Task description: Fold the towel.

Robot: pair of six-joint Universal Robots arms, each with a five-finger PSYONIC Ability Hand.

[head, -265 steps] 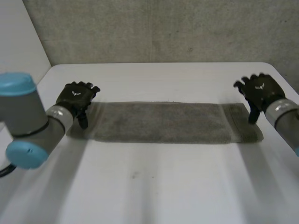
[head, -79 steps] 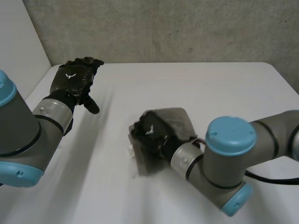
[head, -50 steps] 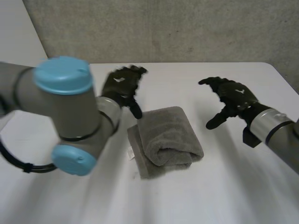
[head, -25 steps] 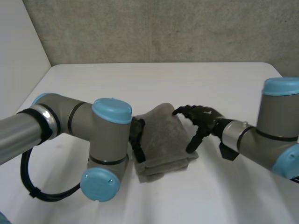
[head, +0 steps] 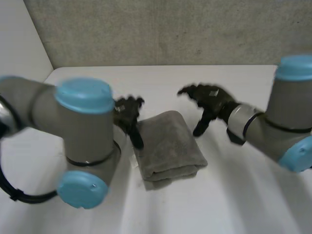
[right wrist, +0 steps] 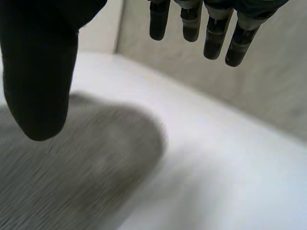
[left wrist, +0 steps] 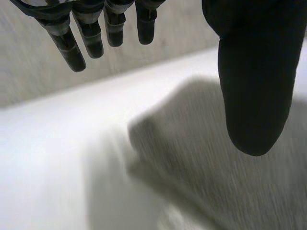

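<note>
A grey towel [head: 168,148] lies folded into a thick pad in the middle of the white table [head: 234,195]. My left hand [head: 127,117] hovers just off the towel's left edge, open, with straight fingers [left wrist: 88,33] and its thumb [left wrist: 254,86] over the cloth [left wrist: 220,177]. My right hand [head: 208,100] is lifted just off the towel's right far corner, open too. In the right wrist view its thumb [right wrist: 41,76] hangs above the towel [right wrist: 81,177] and its fingers [right wrist: 216,33] point past the edge. Neither hand holds the cloth.
A small white label [head: 136,161] sticks out at the towel's left side. Both arms reach in over the table, the left one [head: 83,141] bulky in front. A grey wall [head: 170,29] stands behind the table's far edge.
Both hands have drawn back from the folded towel since half a second ago, the left one to the left, the right one up. The towel stays folded.
</note>
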